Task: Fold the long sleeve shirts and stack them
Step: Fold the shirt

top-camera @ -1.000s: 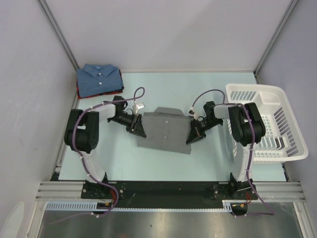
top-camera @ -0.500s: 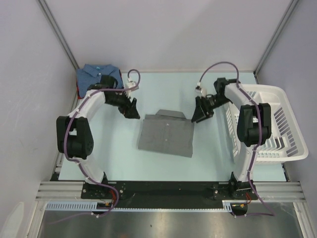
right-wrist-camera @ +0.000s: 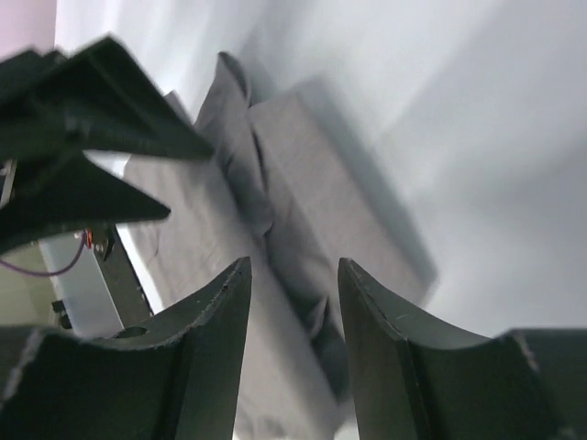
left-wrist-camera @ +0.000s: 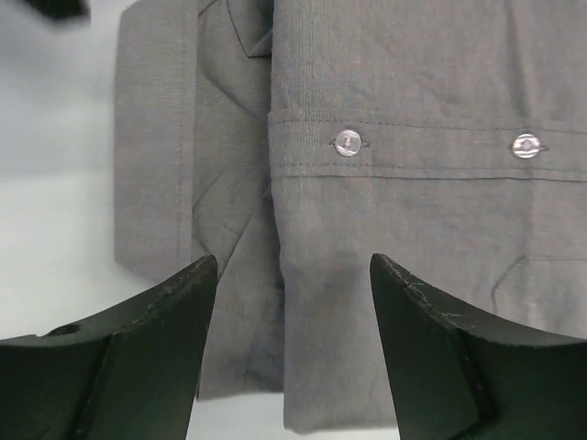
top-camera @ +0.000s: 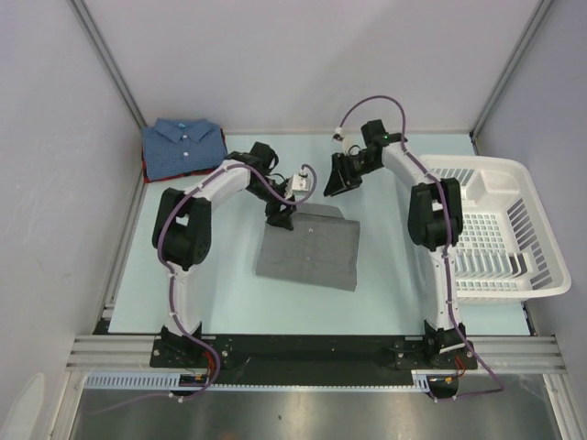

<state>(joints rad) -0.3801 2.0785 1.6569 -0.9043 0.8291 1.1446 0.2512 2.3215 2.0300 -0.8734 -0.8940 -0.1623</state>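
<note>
- I see L gripper (top-camera: 282,218) spread wide, empty, over far-left corner of grey shirt (top-camera: 307,252).
- R gripper (top-camera: 332,183) parted, empty, just past shirt's far edge.

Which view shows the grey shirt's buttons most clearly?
Left wrist: two buttons on the grey shirt sit sharp and close. Top external shows the whole folded shirt, buttons only as tiny specks; right wrist sees it obliquely and blurred, no buttons discernible.
</note>
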